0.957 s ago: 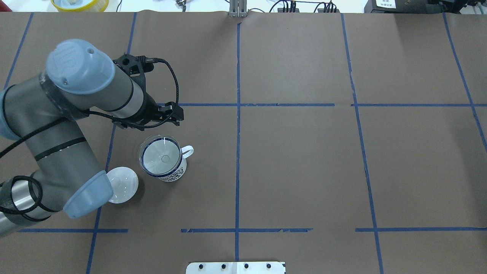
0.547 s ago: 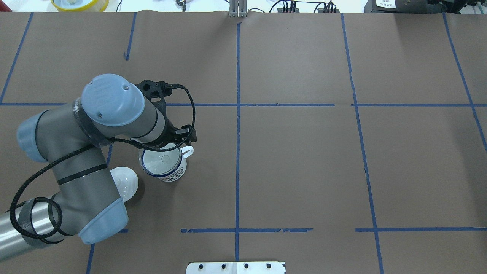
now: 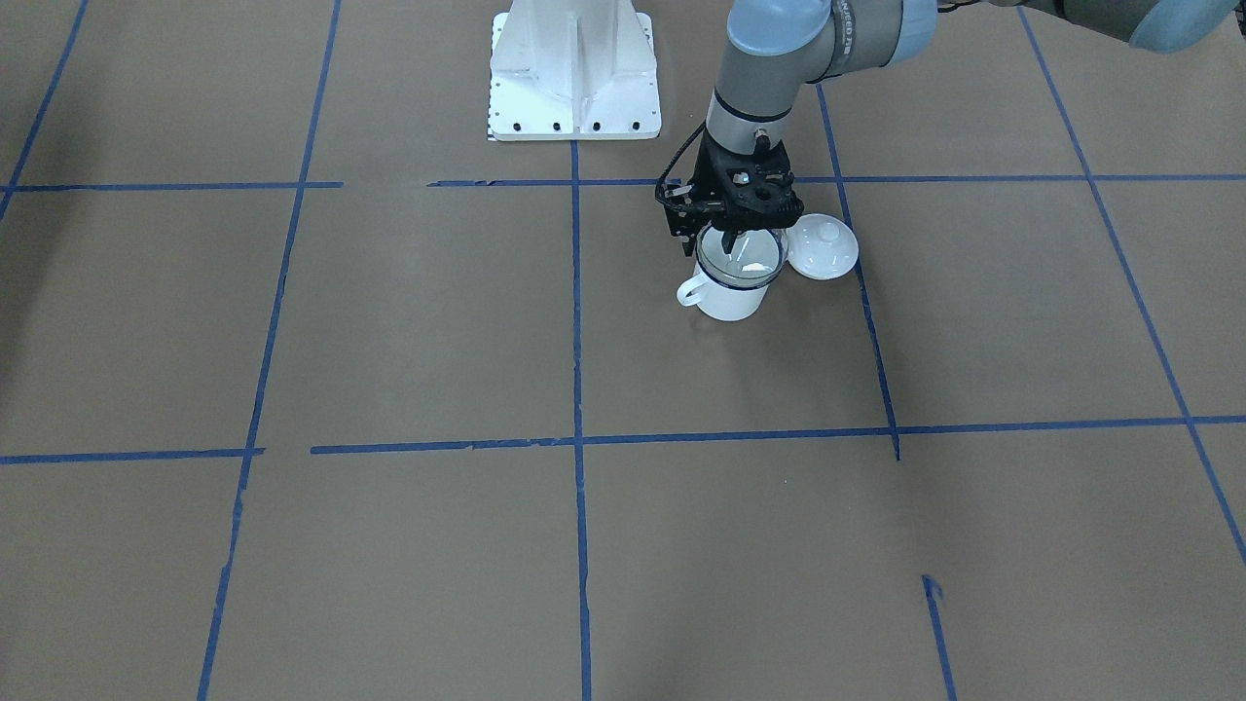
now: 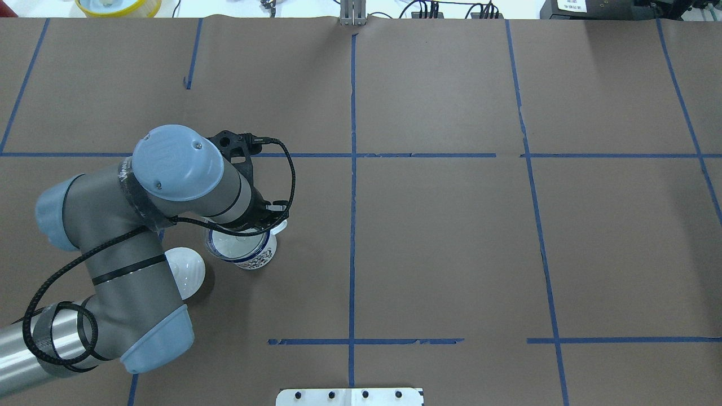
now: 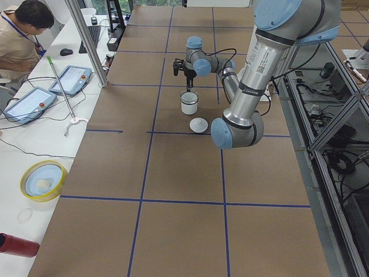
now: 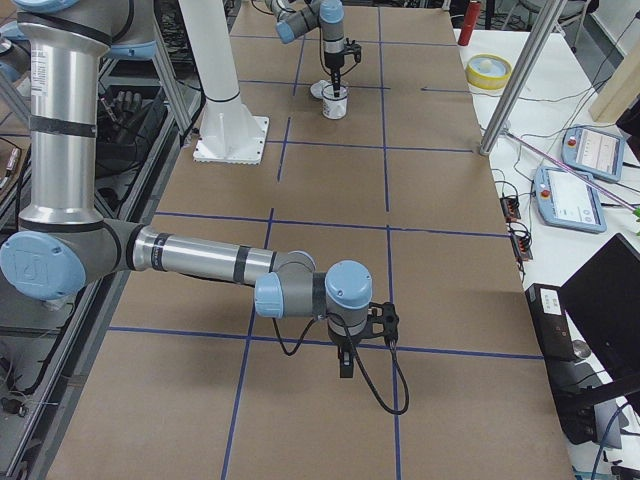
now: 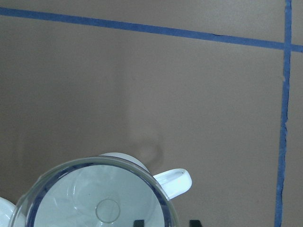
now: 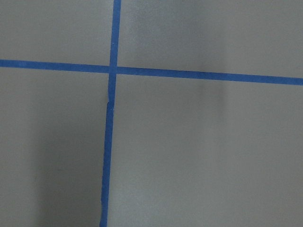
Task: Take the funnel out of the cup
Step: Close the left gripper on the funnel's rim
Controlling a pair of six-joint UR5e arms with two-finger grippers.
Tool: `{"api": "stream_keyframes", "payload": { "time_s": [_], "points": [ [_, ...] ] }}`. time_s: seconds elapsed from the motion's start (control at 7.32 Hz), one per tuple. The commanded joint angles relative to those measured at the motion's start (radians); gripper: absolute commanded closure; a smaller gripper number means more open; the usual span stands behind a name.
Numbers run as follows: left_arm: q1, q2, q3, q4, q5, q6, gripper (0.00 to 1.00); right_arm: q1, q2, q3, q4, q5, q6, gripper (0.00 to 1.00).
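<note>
The cup (image 3: pixel 728 297) is a white enamel mug with a dark blue rim, its handle (image 7: pixel 173 182) pointing right in the left wrist view. The clear funnel (image 7: pixel 99 208) sits in its mouth and also shows in the front-facing view (image 3: pixel 740 255). My left gripper (image 3: pixel 735 239) hangs straight down over the mug's handle side. It is closing, one fingertip (image 7: pixel 138 222) inside the funnel's rim and the other outside it. In the overhead view the wrist covers part of the cup (image 4: pixel 251 256). My right gripper (image 6: pixel 345 368) hovers low over bare table far away; I cannot tell its state.
A white round knobbed lid (image 3: pixel 823 246) lies on the table right beside the mug, partly under my left arm in the overhead view (image 4: pixel 189 270). The robot's white base (image 3: pixel 572 68) stands behind. An operator (image 5: pixel 23 34) sits at a side desk.
My left arm has swung toward the mug and come down. Its gripper, earlier beyond the mug, now stands over the rim on the handle side. Mug, funnel and lid have not moved.
</note>
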Motion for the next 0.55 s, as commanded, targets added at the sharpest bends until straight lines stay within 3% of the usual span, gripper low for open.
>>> {"api": "stream_keyframes", "payload": {
  "time_s": [0.0,0.27,0.41],
  "points": [
    [0.001,-0.001,0.001,0.000,0.000,0.000,0.86,0.000,0.000,0.000,0.000,0.000,0.000,0.00],
    [0.001,0.000,-0.004,0.002,0.000,0.000,1.00,0.000,0.000,0.000,0.000,0.000,0.000,0.00],
    [-0.004,0.002,-0.019,0.014,-0.001,0.001,1.00,0.000,0.000,0.000,0.000,0.000,0.000,0.00]
  ]
}}
